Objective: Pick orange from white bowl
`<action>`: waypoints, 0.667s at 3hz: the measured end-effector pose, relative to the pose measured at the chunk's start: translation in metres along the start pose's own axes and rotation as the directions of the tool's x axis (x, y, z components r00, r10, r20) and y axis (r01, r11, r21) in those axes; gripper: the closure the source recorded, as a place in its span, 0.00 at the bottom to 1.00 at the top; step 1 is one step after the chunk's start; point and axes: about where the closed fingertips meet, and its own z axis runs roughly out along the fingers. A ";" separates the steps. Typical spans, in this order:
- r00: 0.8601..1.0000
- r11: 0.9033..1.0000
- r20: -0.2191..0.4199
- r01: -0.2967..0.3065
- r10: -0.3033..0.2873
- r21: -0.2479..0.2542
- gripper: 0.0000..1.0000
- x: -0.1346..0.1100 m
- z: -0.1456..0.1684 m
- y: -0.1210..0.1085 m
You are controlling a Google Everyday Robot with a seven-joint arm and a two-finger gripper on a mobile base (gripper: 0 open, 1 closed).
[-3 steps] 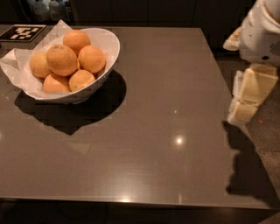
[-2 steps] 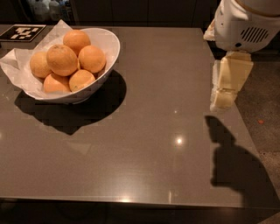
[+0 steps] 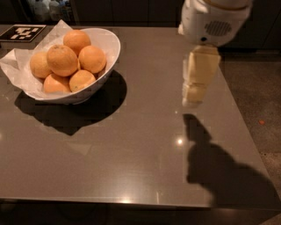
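This looks to me like a kitchen or break area that doubles as a robot test space. I stand at a wide, glossy dark grey worktop (image 3: 145,167) with dark cabinet fronts (image 3: 131,11) behind it and a speckled hard floor (image 3: 259,101) along its right side. A paper-lined white bowl (image 3: 112,41) of oranges (image 3: 92,58) gives it the kitchen feel. A black-and-white printed marker (image 3: 22,32) lying flat at the far left corner points to testing. My jaws hang above the worktop's right part, well apart from the bowl.
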 end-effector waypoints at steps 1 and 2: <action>0.998 0.997 0.033 0.060 -0.061 0.038 0.00 -0.074 -0.005 -0.020; 0.997 0.997 0.046 0.060 -0.063 0.058 0.00 -0.079 -0.008 -0.023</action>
